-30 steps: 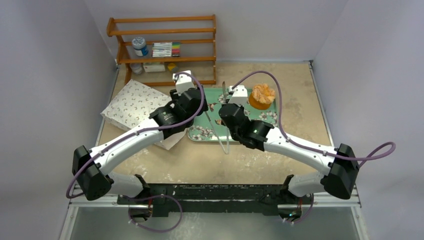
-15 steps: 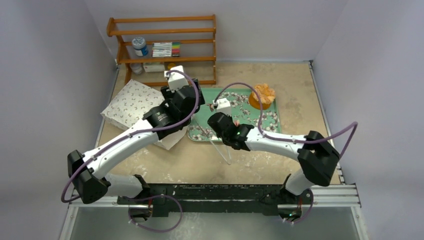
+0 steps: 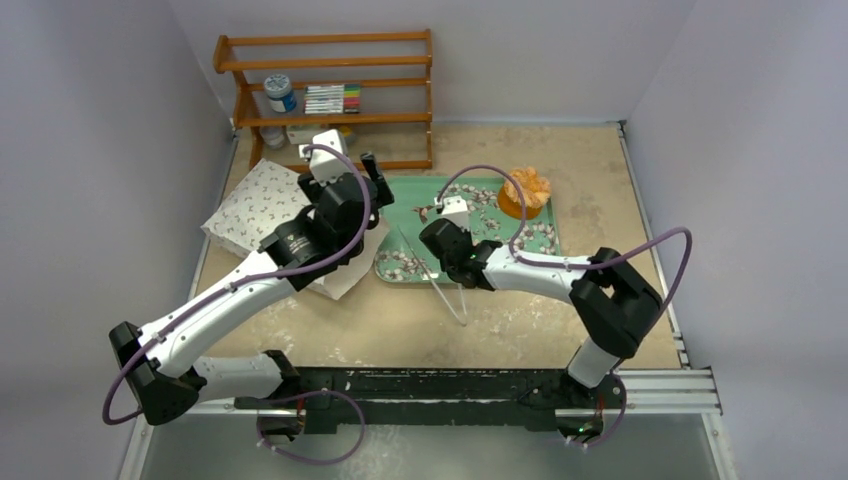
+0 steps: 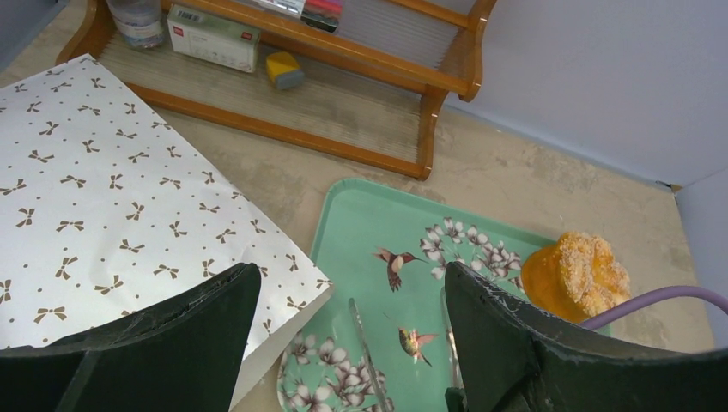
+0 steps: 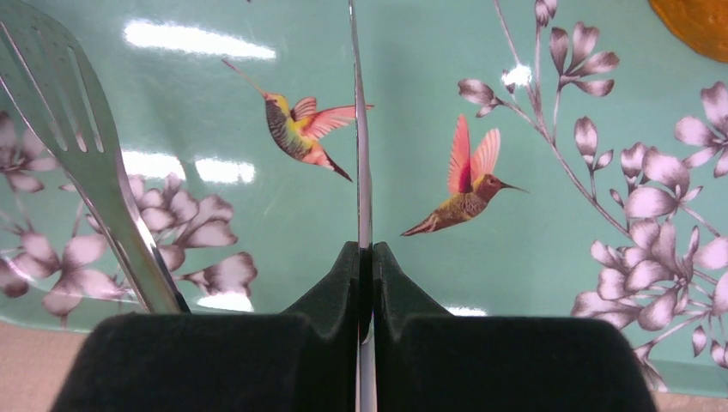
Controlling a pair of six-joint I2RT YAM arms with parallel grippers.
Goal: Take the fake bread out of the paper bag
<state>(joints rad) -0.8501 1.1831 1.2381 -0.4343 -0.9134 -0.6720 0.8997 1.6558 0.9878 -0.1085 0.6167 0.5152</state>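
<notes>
The paper bag (image 3: 262, 207) (image 4: 103, 189), white with small dark bows, lies flat at the left, its corner overlapping the green floral tray (image 3: 542, 252) (image 4: 360, 223). One piece of fake bread, an orange sugared round pastry (image 3: 526, 189) (image 4: 579, 273) (image 5: 700, 17), stands on the tray's far right corner. My left gripper (image 3: 358, 182) (image 4: 348, 283) hangs open and holds nothing, above the bag's corner and the tray's left edge. Over the tray's middle, my right gripper (image 3: 434, 234) (image 5: 365, 253) is shut on one thin arm of the metal tongs (image 3: 442, 287) (image 5: 360, 129) (image 4: 365, 343). What the bag holds is hidden.
A wooden shelf (image 3: 330, 100) (image 4: 343, 51) with a jar, markers and small boxes stands against the back wall, just behind the bag and tray. The tongs reach off the tray's near edge onto the tan tabletop. Grey walls close in left and right.
My left gripper has drawn back and left toward the bag, its jaws wider. The right arm has come down lower over the tray, tongs still in its grip.
</notes>
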